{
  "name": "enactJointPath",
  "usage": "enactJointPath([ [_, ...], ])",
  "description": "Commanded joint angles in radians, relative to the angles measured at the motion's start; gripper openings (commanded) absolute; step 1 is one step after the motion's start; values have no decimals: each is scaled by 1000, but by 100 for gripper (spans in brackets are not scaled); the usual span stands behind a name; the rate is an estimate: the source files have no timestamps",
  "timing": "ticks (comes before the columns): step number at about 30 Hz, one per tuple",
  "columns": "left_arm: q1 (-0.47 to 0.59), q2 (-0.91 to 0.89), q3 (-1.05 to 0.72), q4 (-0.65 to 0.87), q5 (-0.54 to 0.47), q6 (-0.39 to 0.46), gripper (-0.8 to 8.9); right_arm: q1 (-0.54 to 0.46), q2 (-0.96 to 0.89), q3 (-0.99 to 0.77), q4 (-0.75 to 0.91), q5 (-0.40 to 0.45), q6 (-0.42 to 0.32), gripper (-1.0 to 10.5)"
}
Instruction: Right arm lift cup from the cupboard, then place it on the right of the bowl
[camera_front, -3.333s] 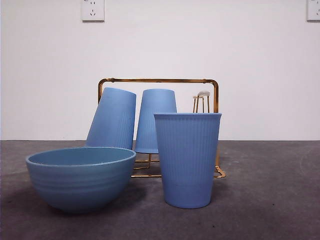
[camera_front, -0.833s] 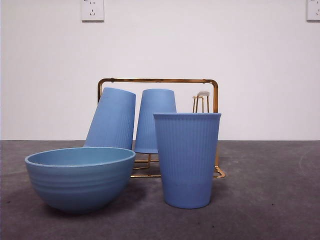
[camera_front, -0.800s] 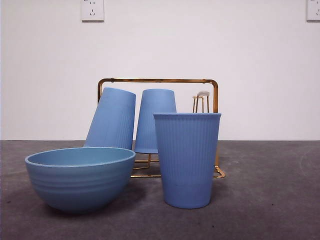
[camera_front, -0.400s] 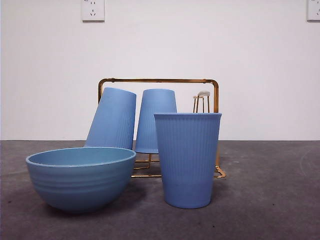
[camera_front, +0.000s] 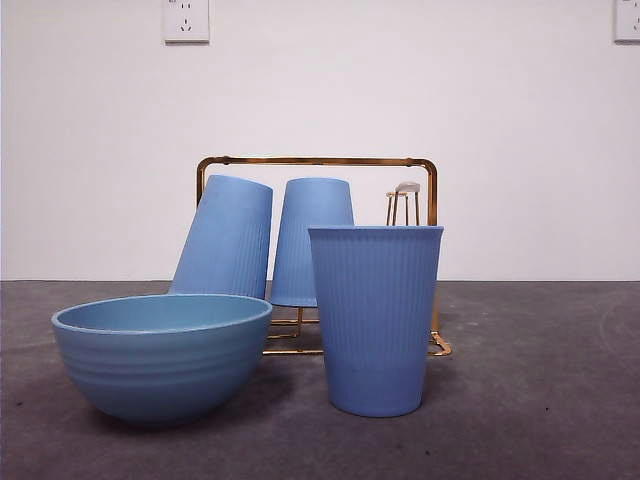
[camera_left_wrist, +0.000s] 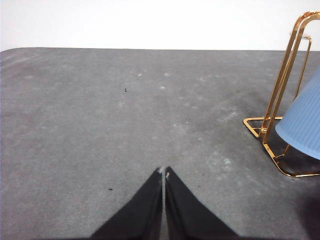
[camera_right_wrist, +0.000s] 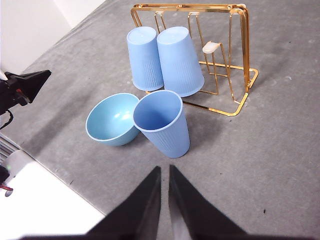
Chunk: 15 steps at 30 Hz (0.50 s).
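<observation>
A: Where do we stand with the task? In the front view we see the cup (camera_front: 375, 318) upright on the table, mouth up, in the lower centre of the frame, just right of the bowl (camera_front: 160, 355).

B: Yes, and from the right wrist view it is the same: the cup and the bowl sit side by side near the middle of the frame, so close that we cannot tell if they touch. We judge that the placing is already done.

A: And the cupboard (camera_front: 316, 161)?

B: It stands behind them, in the centre of the front view. Two other cups (camera_front: 226, 238) are on it upside down; the left one leans. One peg (camera_front: 405, 202) at the right side of the rack is free.

A: What about the right gripper (camera_right_wrist: 164, 171)?

B: It hangs high above the table and holds nothing. Its jaws are nearly pressed together, with only a thin slit between them. It is well apart from the cup, in the lower middle of its own frame.

A: And the left gripper (camera_left_wrist: 163, 172)?

B: It waits low over the bare table (camera_left_wrist: 100, 110), jaws pressed together, empty. Only the edge of the cupboard and part of a cup show at the right side of its frame.

A: So what is left?

B: In our judgement, almost nothing; maybe only that the right arm goes to its rest place.
</observation>
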Motion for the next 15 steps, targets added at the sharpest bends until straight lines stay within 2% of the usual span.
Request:
enactJointPath([
  [1, 2, -2, -13, -1, -3, -1, 6, 0, -5, 7, 18, 24, -26, 20],
  [3, 2, -2, -13, -1, -3, -1, 6, -52, -5, 3, 39, 61, -48, 20],
  [5, 2, -2, -13, -1, -3, -1, 6, -127, -8, -27, 143, 78, -79, 20],
  [6, 2, -2, -13, -1, -3, -1, 6, -170, -12, -53, 229, 80, -85, 20],
  [7, 2, -2, -13, -1, -3, -1, 6, -255, -23, -120, 407, 79, -87, 20],
  [10, 2, -2, -13, -1, -3, -1, 6, -393, -56, -261, 624, 79, -114, 19],
  [13, 2, -2, -13, -1, -3, -1, 6, -501, -115, -404, 723, 87, -121, 18],
  [15, 2, -2, -13, -1, -3, -1, 6, -550, -162, -504, 757, 112, -154, 18],
])
